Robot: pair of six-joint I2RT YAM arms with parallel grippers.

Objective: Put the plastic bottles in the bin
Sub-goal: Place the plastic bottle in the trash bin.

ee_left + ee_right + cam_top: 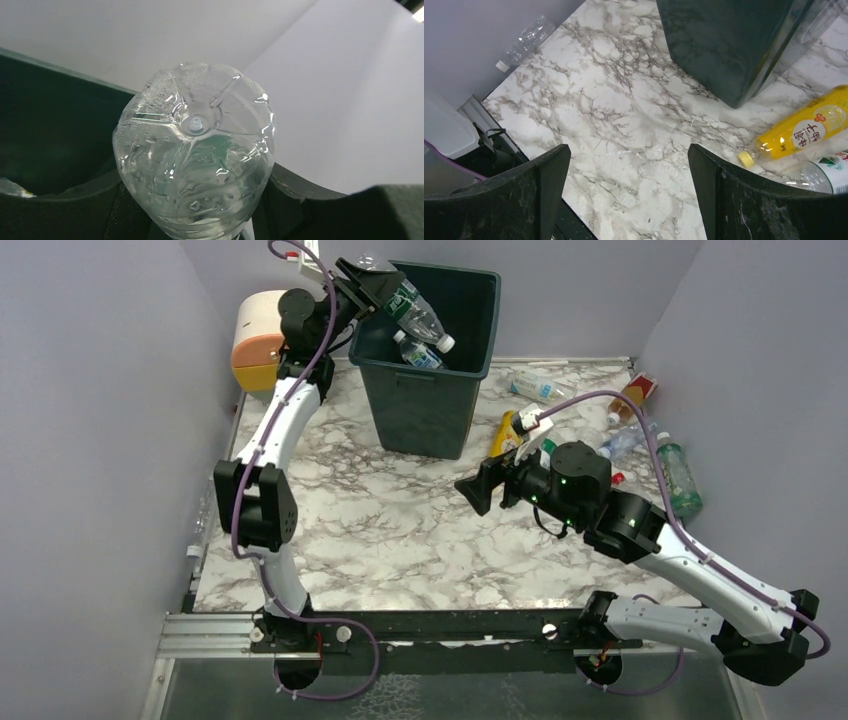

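desk: marble-patterned; it carries the bin and the loose bottles, most of which lie on my right side.
bin: upright at the far middle of the desk, mouth open; a second bottle already lies inside.
left claw: clamped on the base end of the held bottle, raised over the bin's far-left corner.
right claw: fingers apart and holding nothing, hovering over bare desk.
held bottle: clear, tilted cap-down, with its body over the bin mouth and its base close to the rim line.
step in hand: release into the bin, by my judgement.
method: I carry the base a little further inside the rim, then part my left fingers cleanly; released too near the edge, the bottle may catch the rim and tip outward.
yellow bottle: on its side near the bin's right corner; a likely next pick for my right claw.
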